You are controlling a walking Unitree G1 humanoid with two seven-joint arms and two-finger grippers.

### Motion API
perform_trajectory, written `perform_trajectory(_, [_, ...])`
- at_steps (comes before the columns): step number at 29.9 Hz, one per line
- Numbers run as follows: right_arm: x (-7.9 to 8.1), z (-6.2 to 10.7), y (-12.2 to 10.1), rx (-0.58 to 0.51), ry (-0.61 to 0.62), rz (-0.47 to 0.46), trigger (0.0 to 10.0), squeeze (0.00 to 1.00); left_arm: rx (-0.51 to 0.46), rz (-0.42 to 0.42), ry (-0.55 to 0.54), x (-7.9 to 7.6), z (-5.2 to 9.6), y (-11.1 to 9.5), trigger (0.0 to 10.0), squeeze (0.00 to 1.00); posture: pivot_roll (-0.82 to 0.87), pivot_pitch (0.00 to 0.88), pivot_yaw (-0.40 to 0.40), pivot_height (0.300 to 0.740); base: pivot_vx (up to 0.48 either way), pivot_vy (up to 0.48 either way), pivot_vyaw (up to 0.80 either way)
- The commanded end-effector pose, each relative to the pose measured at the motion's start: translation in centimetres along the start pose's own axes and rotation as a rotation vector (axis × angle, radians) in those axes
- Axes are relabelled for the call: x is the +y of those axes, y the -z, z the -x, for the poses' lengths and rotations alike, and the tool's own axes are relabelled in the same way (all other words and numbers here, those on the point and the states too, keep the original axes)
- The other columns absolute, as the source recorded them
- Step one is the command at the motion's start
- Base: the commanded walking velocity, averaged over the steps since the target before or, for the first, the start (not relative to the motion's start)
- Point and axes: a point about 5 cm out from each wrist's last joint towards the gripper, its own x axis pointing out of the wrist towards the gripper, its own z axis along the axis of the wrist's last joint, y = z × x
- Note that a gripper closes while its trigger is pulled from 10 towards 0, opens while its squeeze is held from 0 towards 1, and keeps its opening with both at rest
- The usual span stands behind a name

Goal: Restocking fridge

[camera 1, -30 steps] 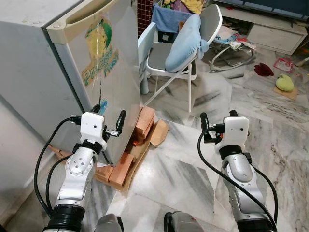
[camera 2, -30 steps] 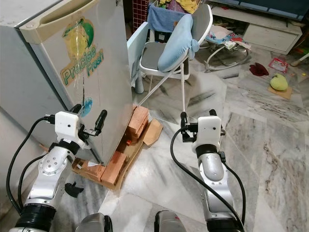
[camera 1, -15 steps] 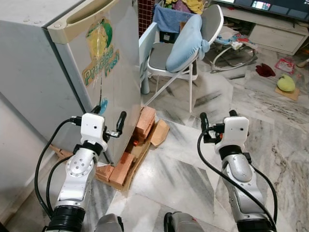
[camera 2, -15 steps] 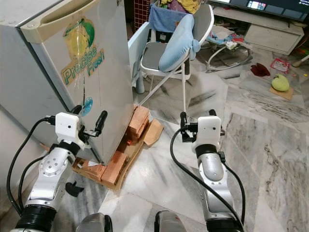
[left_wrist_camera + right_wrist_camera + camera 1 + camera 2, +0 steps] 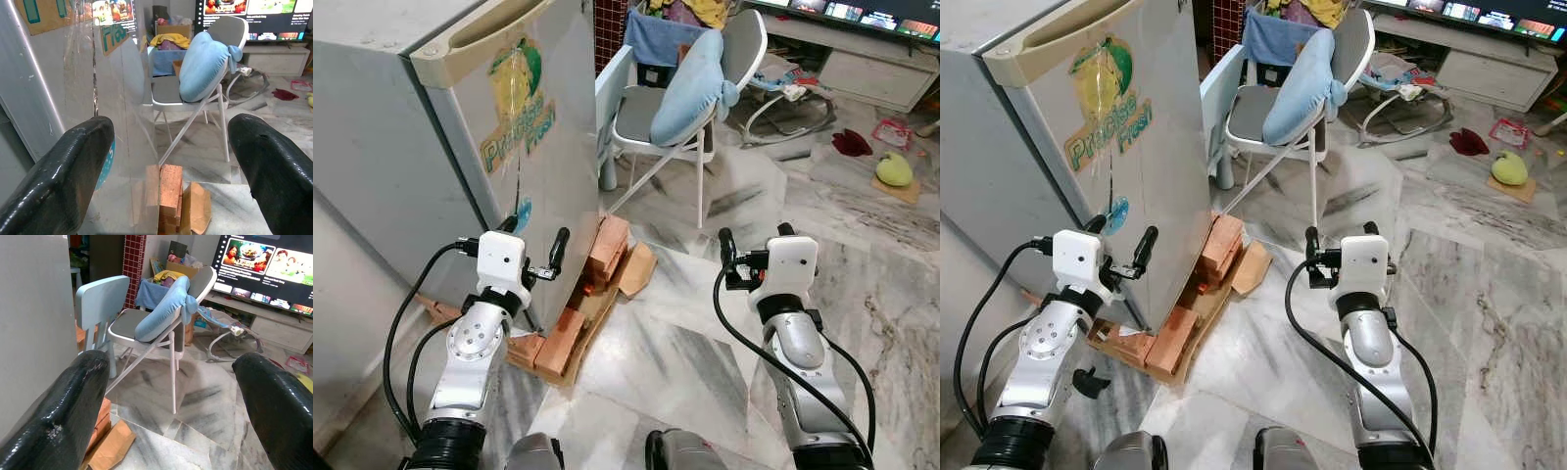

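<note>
Head stereo pair: the scene is seen from above, forward and down; the fridge (image 5: 460, 117) is placed on the robot's left, the marble floor (image 5: 862, 255) ahead.
Offset between eyes: the same scene is given twice, slightly shifted sideways.
Left wrist view: aimed low along the fridge door, between the spread fingers of the left gripper (image 5: 168, 171), close to the door and the bricks (image 5: 168, 196).
Right wrist view: aimed level across the room, between the parted fingers of the right gripper (image 5: 171, 401).
Shared by all views: the folding chair (image 5: 1278, 108) with its blue cushion (image 5: 164, 308).
</note>
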Motion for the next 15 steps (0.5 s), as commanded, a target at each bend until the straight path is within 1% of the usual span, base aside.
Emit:
perform_trajectory(1, [-0.17, -0.01, 0.03, 0.003, 0.01, -0.005, 10.0, 0.0, -0.011, -0.01, 0.004, -0.14, -0.06, -0.34, 10.0, 0.0, -0.03, 0.068, -0.024, 0.74, 0.0, 0.0, 0.0])
perform_trajectory(15, [-0.2, -0.04, 0.02, 0.004, 0.014, -0.01, 10.0, 0.0, -0.008, -0.01, -0.001, -0.09, -0.09, -0.34, 10.0, 0.0, -0.03, 0.067, -0.023, 0.74, 0.0, 0.0, 0.0])
